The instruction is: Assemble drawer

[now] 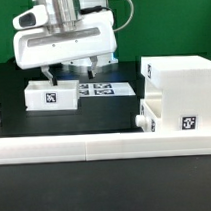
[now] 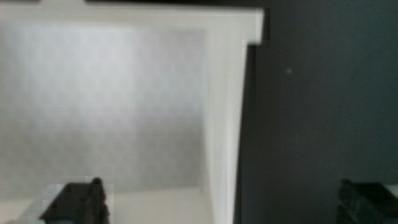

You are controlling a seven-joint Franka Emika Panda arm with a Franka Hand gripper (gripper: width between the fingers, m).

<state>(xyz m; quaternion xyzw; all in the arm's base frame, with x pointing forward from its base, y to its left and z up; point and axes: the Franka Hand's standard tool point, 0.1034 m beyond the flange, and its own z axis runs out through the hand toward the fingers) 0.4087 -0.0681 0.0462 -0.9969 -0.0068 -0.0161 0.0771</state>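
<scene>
In the exterior view the gripper (image 1: 70, 69) hangs over the black table (image 1: 104, 112), on the exterior view's left half. Its two dark fingers (image 1: 50, 71) are spread wide apart and nothing is held between them. Just under them stands one small tray (image 1: 50, 94), white, with a square tag on the wall that faces the camera. Whether a finger touches the tray cannot be told here. Beside the tray, toward the exterior view's right, lies the marker board (image 1: 99, 90), flat on the table. Further right stands the cube housing (image 1: 179, 90), upright and well apart from the gripper (a tag is on its front wall, low down). A small white part (image 1: 146, 118) sits against the housing's lower side; what it is I cannot tell. The long white rail (image 1: 96, 145) runs across in front of everything.

In the wrist view the picture is blurred. The small tray (image 2: 125, 100) fills one side as a pale surface with a brighter wall edge, and the dark table (image 2: 329, 110) fills the other side. The fingers (image 2: 75, 203) of the gripper (image 2: 219, 204) show as two dark tips far apart: one is over the tray, the other over the table, and the tray's wall is between them without visible contact.
</scene>
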